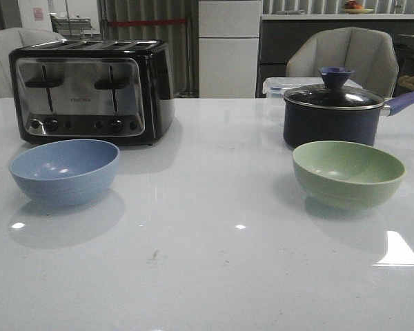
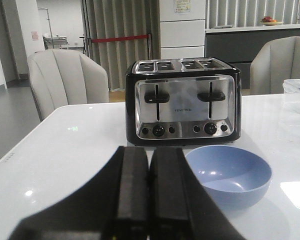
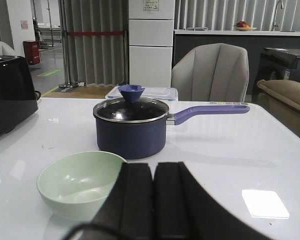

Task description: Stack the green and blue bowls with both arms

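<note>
Nothing has been grasped yet, so the opening step is judged to be in hand. One blue bowl (image 1: 64,169) is seen toward the desk's left edge, in front of the single toaster (image 1: 91,89); one green bowl (image 1: 348,172) is seen toward the right edge, in front of the single lidded saucepan (image 1: 334,110). The bowls are set well apart. The left gripper (image 2: 149,192) and right gripper (image 3: 153,197) are each shown clenched, nothing between the jaws. Next, both must be opened and brought down onto a bowl rim.
</note>
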Motion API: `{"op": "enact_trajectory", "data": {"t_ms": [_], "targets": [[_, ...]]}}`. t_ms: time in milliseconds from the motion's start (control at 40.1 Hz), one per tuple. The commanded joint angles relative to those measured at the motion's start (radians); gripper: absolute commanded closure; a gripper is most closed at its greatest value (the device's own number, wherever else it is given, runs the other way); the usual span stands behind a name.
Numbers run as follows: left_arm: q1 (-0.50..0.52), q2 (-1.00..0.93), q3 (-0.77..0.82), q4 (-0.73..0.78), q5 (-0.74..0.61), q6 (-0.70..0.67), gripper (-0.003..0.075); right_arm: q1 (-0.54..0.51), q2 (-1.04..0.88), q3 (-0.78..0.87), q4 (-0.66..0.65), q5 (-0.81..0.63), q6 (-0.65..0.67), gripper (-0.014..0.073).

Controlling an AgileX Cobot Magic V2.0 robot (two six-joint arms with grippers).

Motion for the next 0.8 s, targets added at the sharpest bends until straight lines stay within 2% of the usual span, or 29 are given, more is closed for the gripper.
{"op": "enact_trajectory", "data": {"t_ms": [0, 523, 772], "targets": [[-0.006, -0.019, 0.011, -0.009, -0.094, -0.002, 0.0626, -0.005, -0.019, -0.006, -0.009, -0.096, -0.009, 0.0571], [-0.006, -0.019, 0.011, -0.009, -0.094, -0.002, 0.0625, -0.005, -0.019, -0.006, -0.009, -0.096, -0.009, 0.0571], [-0.006, -0.019, -0.012, -0.028, -0.167, -0.002, 0.0626, -0.003, -0.019, -0.038, 0.0, -0.1, -0.008, 0.0571]]}}
